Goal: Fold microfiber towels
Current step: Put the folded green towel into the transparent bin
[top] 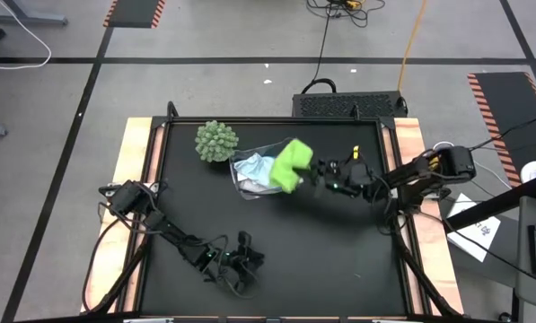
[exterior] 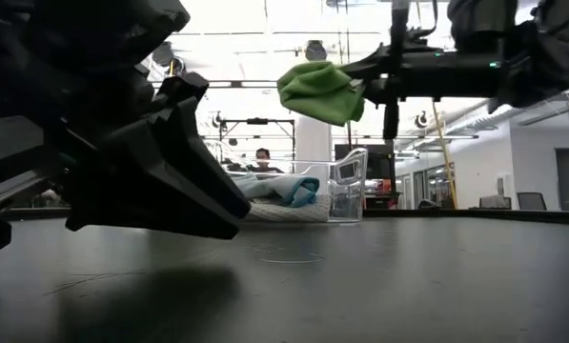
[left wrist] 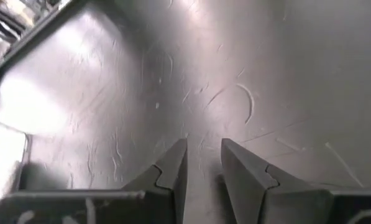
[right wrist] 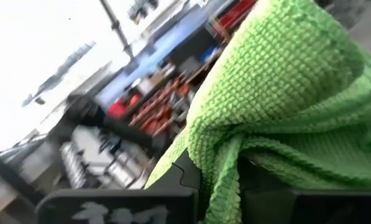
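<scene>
Black matting covers your table, which has bare wooden strips along both sides and a grey taped floor around it. On your left, the left gripper rests low over bare mat near the front edge, its fingers parted by a narrow gap with nothing between them. Further back, the round green spiky plant stands just beside the clear plastic bin. Inside that bin you have the light blue towel lying on the white towel. Above the bin's right end, the lime green towel hangs bunched in the air, clear of the mat. To your right, the right gripper is clamped on that towel's edge, its arm reaching in from the right side.
</scene>
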`<state>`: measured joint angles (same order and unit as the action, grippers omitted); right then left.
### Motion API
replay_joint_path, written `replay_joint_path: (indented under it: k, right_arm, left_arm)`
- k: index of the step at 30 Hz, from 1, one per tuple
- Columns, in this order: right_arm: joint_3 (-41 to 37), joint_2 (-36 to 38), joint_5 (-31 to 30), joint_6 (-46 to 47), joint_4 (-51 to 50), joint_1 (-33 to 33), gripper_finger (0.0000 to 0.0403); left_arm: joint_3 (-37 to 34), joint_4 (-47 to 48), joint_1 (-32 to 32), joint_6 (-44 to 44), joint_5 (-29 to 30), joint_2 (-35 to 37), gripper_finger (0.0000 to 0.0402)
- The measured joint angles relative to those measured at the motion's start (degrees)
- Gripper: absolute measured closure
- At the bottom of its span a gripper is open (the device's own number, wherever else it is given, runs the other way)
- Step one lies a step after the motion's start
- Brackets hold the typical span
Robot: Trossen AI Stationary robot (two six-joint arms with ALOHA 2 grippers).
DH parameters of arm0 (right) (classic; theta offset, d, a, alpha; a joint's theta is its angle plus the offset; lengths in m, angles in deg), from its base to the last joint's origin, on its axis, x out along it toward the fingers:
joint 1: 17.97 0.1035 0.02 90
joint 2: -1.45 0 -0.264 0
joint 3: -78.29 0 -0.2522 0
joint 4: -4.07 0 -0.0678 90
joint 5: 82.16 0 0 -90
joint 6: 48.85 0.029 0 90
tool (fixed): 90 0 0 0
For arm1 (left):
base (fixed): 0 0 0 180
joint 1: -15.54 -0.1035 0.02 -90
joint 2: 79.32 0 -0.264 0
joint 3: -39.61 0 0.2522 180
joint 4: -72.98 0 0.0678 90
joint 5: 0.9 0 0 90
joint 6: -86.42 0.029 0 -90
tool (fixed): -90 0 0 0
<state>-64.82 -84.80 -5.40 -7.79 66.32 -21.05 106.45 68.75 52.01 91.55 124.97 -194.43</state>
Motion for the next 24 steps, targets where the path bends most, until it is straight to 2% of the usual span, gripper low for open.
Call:
replay_joint_path:
  k: [6, 13, 18, 24]
  right_arm:
    - [6.2, 0.0, 0.0, -1.6, -7.9, -5.7, 0.0391]
    - [17.1, -5.2, 0.1, -2.3, -19.7, -6.1, 0.039]
    - [21.8, -15.0, 0.6, 2.1, -17.9, -6.1, 0.039]
    - [23.9, -26.4, 0.3, 7.1, -2.3, -6.2, 0.039]
  left_arm:
    - [0.0, -0.3, 0.0, 3.0, -0.1, -0.1, 0.03]
    - [0.0, -0.7, -0.9, 4.8, -2.3, -0.1, 0.03]
    - [0.0, -0.6, -1.3, 5.0, -3.8, -0.2, 0.03]
    - [0.0, -0.4, -1.3, 5.3, -4.4, -0.2, 0.03]
